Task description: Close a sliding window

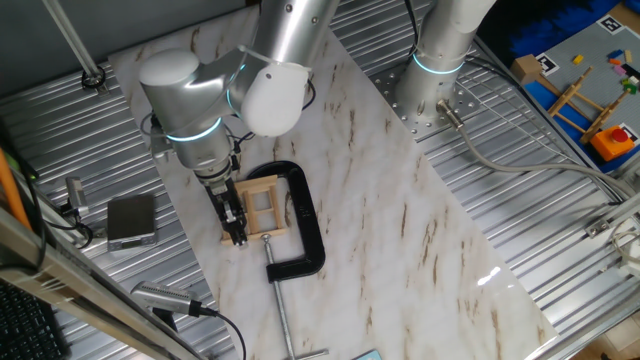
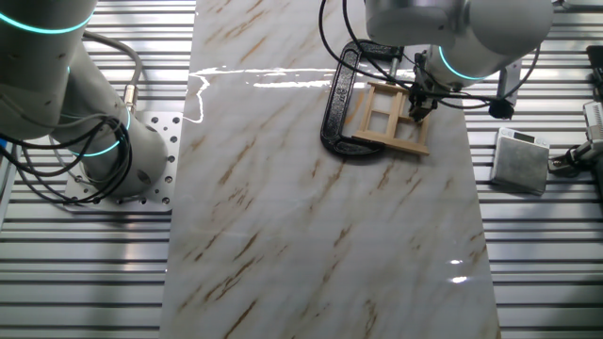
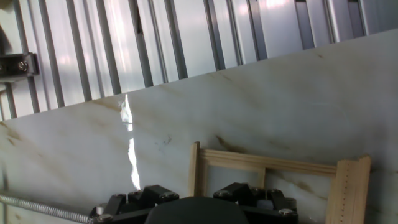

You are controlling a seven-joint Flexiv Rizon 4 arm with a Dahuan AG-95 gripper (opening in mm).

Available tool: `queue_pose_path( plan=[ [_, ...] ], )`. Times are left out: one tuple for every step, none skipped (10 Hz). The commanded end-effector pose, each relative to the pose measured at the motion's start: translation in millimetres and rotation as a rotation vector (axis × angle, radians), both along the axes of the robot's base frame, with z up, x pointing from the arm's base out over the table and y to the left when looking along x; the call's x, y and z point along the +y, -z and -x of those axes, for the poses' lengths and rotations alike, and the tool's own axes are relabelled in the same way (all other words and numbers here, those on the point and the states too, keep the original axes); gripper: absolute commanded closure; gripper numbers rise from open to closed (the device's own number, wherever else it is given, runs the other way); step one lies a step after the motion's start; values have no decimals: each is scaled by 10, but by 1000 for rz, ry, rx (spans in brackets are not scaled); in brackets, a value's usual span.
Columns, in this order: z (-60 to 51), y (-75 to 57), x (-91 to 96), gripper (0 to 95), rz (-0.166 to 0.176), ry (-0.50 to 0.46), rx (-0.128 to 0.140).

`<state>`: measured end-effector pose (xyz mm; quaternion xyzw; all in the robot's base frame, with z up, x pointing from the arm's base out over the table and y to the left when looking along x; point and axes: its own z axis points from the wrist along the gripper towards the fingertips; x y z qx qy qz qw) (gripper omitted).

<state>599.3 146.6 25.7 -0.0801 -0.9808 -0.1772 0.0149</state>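
The sliding window (image 1: 262,205) is a small pale wooden frame with panes, lying flat on the marble board inside the mouth of a black C-clamp (image 1: 305,225). My gripper (image 1: 235,222) points down at the window's left edge, its dark fingers touching or just above the frame. In the other fixed view the gripper (image 2: 416,102) is at the window's (image 2: 386,118) right side. In the hand view the window (image 3: 267,171) fills the lower right; one thin frame bar runs up between my two finger blocks, which stand apart on either side of it. My gripper (image 3: 194,198) holds nothing.
The clamp's steel screw (image 1: 282,310) juts toward the board's near edge and shows in the hand view (image 3: 43,208). A grey box (image 1: 132,218) lies on the ribbed metal table beside the board. A second arm's base (image 1: 435,75) stands at the back. Coloured toys (image 1: 600,110) lie far right.
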Motion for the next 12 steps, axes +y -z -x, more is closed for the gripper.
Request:
queue_pose_path(
  plan=[
    [8,-1,-15,190,-1,0,0],
    [13,2,-30,190,-1,1,0],
    [15,7,-41,190,-1,1,0],
    [18,14,-54,190,-1,1,-1],
    [22,17,-64,190,-2,2,-3],
    [22,19,-66,190,-3,3,-4],
    [20,24,-67,190,-3,5,-4],
    [20,28,-72,190,-3,5,-5],
    [23,29,-78,190,-4,4,-5],
    [32,22,-90,190,-5,2,-5],
    [38,16,-97,190,-6,2,-5],
    [63,-7,-126,190,-7,-2,-5]
  ],
)
